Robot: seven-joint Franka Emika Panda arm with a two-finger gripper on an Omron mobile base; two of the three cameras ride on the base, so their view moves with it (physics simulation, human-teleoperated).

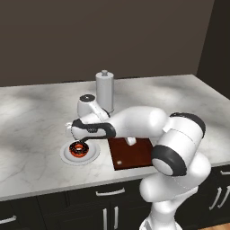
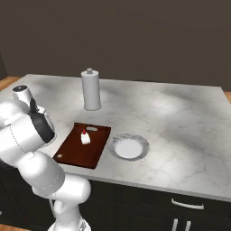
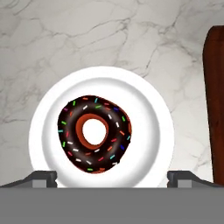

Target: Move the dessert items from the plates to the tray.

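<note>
The dark-chocolate ring donut (image 3: 94, 133) with sprinkles lies in the middle of a white plate (image 3: 46, 109), also seen from the left base as donut (image 1: 79, 149) on plate (image 1: 92, 156). My gripper (image 3: 113, 178) hangs directly above it, open wide, with one fingertip on each side of the plate and nothing held; in the left base view the gripper (image 1: 73, 136) is just over the donut. The white cake piece with a red top (image 2: 85, 137) stands on the dark reddish-brown tray (image 2: 76, 153). The second white plate (image 2: 129, 147) right of the tray is bare.
A tall grey canister (image 2: 90, 90) stands behind the tray on the marble counter (image 2: 180, 117). The tray's edge (image 3: 215, 100) runs close beside the donut's plate. The counter's front edge lies just below plate and tray, with dark drawers (image 1: 110, 193) under it.
</note>
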